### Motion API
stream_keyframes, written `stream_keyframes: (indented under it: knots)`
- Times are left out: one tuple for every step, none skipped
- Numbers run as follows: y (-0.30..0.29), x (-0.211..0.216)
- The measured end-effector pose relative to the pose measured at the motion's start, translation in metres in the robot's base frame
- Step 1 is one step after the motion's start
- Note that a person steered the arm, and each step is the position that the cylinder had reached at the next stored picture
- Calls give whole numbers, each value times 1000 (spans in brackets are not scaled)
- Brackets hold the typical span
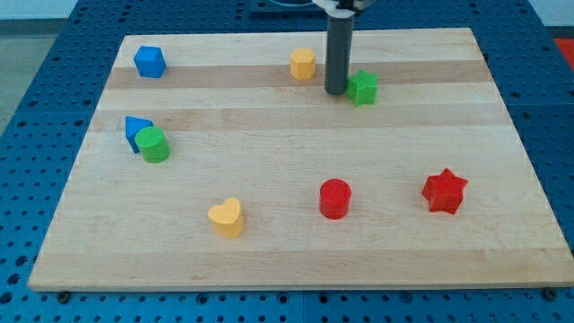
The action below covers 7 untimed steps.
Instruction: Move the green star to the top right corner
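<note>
Touching green star [363,87], my tip [336,91]

The robot's visible body is a straight, round rod of dark grey, almost black, with a smooth matte surface and a faint lighter sheen down one side. Its tip [336,91] is cut flat and blunt, the same width as the shaft. Above the rod, at the view's top, sits a wider collar in white or pale grey with a dark part over it, cropped by the frame edge
</note>
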<state>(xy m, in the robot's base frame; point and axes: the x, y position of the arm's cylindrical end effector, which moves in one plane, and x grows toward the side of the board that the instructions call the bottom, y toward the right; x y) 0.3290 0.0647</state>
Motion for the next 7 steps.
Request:
stream_keyframes:
  knots:
    - [31,0]
    - [33,8]
    - [40,5]
    - [32,15]
    - [29,40]
    - [48,45]
    - [83,-5]
